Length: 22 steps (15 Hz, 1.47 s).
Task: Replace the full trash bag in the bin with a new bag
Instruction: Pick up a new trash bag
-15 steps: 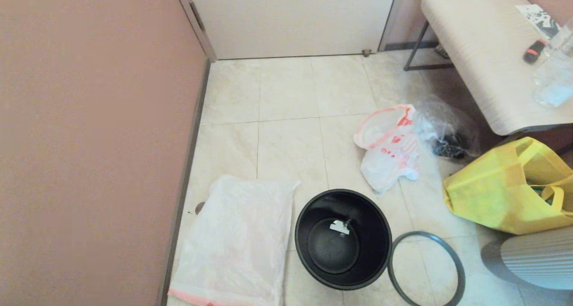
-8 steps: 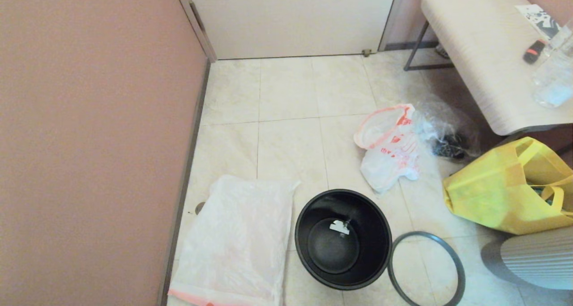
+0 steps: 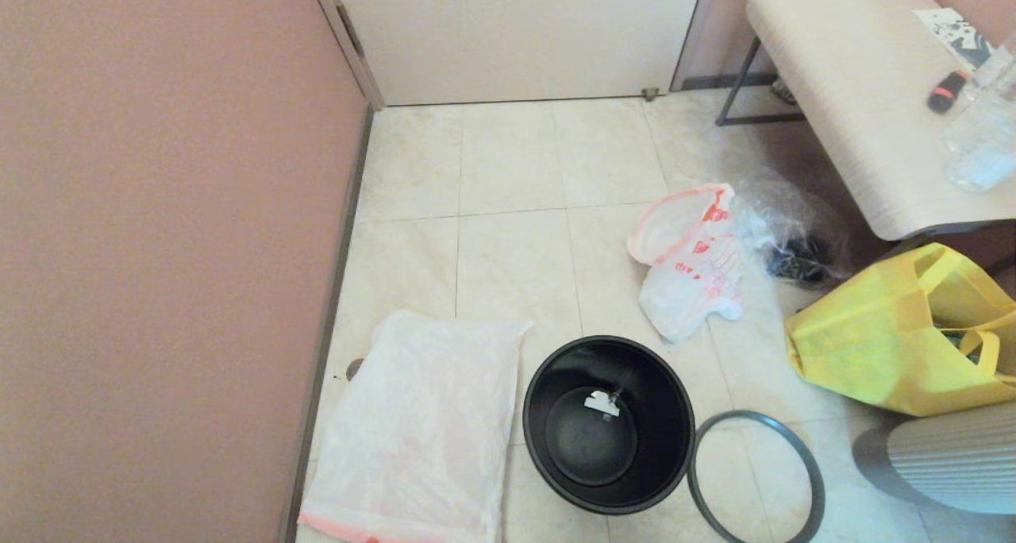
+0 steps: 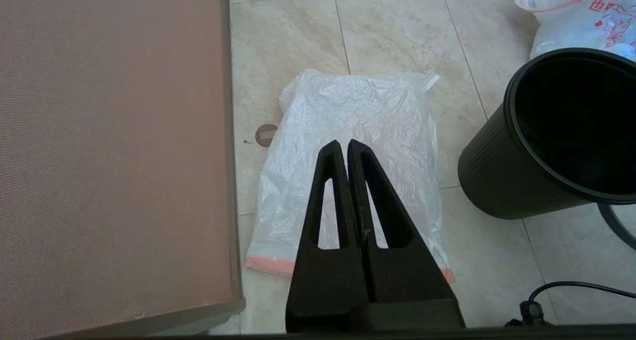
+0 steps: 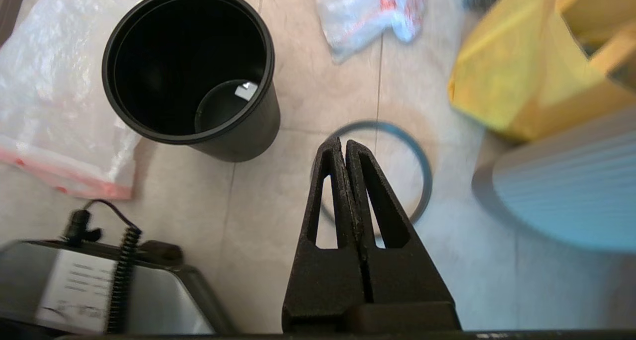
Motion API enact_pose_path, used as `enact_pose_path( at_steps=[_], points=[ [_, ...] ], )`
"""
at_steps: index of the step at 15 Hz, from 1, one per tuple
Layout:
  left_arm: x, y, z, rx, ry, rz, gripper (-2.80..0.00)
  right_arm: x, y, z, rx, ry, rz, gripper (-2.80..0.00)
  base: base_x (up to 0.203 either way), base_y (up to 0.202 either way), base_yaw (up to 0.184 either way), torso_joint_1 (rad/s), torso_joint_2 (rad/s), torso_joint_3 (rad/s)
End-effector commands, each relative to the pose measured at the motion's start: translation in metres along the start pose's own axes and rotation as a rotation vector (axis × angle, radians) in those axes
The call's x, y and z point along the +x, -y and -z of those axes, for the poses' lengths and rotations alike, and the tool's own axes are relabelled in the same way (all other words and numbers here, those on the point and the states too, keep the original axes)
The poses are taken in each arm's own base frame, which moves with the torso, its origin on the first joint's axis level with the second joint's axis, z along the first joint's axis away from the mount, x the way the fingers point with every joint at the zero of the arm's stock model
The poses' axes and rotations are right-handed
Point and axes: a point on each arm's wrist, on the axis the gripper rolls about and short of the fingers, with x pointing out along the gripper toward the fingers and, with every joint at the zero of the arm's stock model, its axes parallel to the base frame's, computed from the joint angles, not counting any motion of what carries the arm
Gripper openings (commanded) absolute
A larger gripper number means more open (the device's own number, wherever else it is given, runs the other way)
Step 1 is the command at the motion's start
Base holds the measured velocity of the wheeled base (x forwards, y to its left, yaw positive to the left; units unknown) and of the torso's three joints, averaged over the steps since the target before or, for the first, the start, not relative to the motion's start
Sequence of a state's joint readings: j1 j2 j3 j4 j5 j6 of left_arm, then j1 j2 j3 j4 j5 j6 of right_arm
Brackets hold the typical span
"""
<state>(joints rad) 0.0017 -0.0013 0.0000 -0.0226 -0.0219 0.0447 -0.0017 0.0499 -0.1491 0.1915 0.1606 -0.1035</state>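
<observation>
The bin [image 3: 556,384] stands upright on the tiled floor, with only a white scrap at its bottom. Its grey ring [image 3: 754,415] lies flat on the floor to its right. The new bag [image 3: 421,432] lies flat to the left of the bin, pink band nearest me. The full trash bag [image 3: 690,261] sits on the floor beyond the bin, to the right. My left gripper [image 4: 344,143] hangs shut above the new bag [image 4: 357,106], holding nothing. My right gripper [image 5: 343,141] hangs shut and empty above the grey ring [image 5: 426,181], beside the bin [image 5: 238,136]. Neither gripper shows in the head view.
A yellow tote [image 3: 897,336] and a clear bag with dark contents [image 3: 794,241] lie at the right. A grey ribbed object [image 3: 952,456] stands at the near right. A bench [image 3: 857,90] is behind, a pink wall [image 3: 159,249] runs along the left, and my base [image 5: 99,290] is near.
</observation>
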Motion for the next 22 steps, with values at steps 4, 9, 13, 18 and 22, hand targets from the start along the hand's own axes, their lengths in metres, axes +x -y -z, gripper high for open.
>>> enact_pose_path(
  at_steps=[4, 9, 13, 18, 22],
  points=[
    [0.001, 0.0, 0.003, 0.0, -0.012, 0.0, -2.8, 0.005, 0.0, 0.011, -0.052, 0.096, 0.011, -2.8, 0.0, 0.0, 0.0, 0.0, 0.0, 0.0],
    [0.001, 0.0, 0.003, 0.0, -0.012, 0.0, -2.8, 0.009, 0.003, 0.021, -0.031, 0.068, 0.139, -2.8, 0.0, 0.0, 0.0, 0.0, 0.0, 0.0],
    [0.001, 0.0, 0.003, 0.0, -0.012, 0.0, -2.8, 0.01, 0.003, 0.022, 0.061, 0.088, 0.148, -2.8, 0.0, 0.0, 0.0, 0.0, 0.0, 0.0],
    [0.001, 0.0, 0.003, 0.0, -0.012, -0.001, -2.8, 0.01, 0.003, 0.022, 0.064, 0.089, 0.152, -2.8, 0.0, 0.0, 0.0, 0.0, 0.0, 0.0],
    [0.001, 0.0, 0.003, 0.0, -0.012, 0.0, -2.8, 0.01, 0.003, 0.022, 0.064, 0.09, 0.152, -2.8, 0.0, 0.0, 0.0, 0.0, 0.0, 0.0]
  ],
)
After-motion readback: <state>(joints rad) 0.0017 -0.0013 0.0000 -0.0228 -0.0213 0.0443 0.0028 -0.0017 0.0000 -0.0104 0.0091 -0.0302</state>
